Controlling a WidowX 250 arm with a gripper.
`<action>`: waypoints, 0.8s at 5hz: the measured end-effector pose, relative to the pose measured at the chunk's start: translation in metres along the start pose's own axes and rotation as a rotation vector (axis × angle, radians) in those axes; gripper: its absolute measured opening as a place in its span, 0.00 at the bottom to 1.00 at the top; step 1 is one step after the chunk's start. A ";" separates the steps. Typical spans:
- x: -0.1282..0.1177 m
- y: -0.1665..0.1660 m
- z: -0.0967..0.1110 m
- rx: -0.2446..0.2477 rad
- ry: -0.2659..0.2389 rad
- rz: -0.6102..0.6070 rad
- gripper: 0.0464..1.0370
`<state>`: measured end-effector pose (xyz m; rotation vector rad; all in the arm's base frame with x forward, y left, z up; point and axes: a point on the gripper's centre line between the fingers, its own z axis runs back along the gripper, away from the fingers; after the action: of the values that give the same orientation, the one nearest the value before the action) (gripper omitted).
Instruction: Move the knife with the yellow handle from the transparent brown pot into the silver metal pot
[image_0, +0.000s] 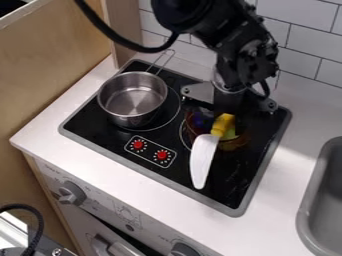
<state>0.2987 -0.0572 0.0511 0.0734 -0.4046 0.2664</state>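
Right now, your gripper (229, 106) hangs just beyond the yellow-handled knife (204, 157); wide or narrow, you can't tell. The knife's handle overlaps the see-through bowl (194, 131), blade pointing near, pot (133, 95) left.

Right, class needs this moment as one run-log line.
pincer: above amber bowl, near knife | knife: yellow handle, white blade toward stove front | steel pot: left burner
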 end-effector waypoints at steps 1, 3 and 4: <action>-0.004 0.001 0.001 -0.001 0.032 0.007 0.32; -0.002 0.001 0.018 0.020 0.090 0.034 0.32; 0.014 0.008 0.047 0.029 0.129 0.008 0.32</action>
<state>0.2909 -0.0518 0.1001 0.0830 -0.2728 0.2833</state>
